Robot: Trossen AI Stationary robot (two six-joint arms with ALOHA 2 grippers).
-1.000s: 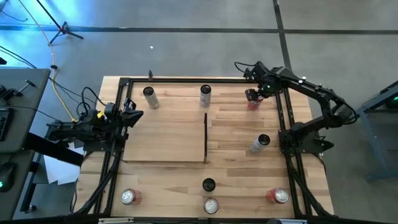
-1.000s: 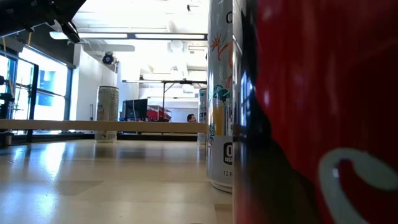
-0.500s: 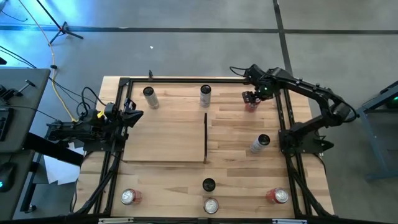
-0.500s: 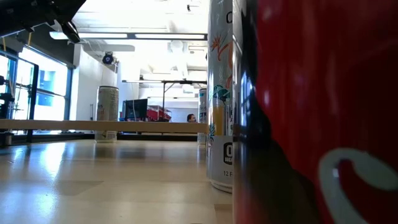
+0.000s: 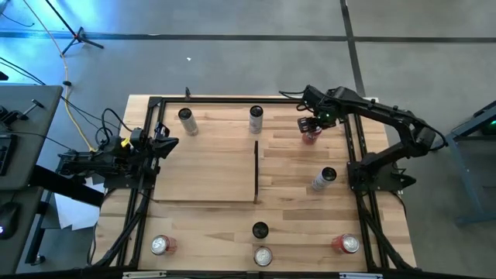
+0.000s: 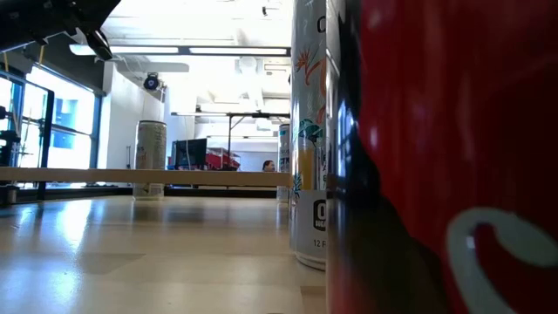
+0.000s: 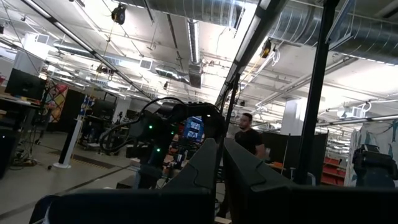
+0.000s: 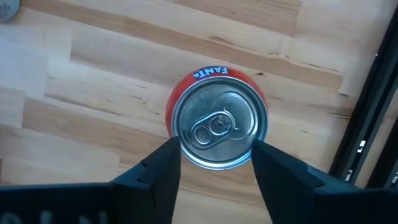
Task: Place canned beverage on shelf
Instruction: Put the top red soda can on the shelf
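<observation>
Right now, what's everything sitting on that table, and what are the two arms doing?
Orange-red Fanta can: one, far right, below the right gripper's fingers.
Other cans: seven upright; two pale at the far edge, one pale at right, one dark-topped near middle, three along the near edge.
Shelf: one, pale wood, centre-left, no can on it.
Table: one, wooden, black frame.
Person: one, in the background room.
Right gripper: over the Fanta can, part open.
Left gripper: shut, at the table's left edge.

Wooden tabletop (image 5: 201, 232) has a black metal frame (image 5: 232, 99) around it. Off the left side there's a grey desk (image 5: 31, 116) with yellow cables (image 5: 74, 116), plus white papers (image 5: 74, 211) on the floor.
</observation>
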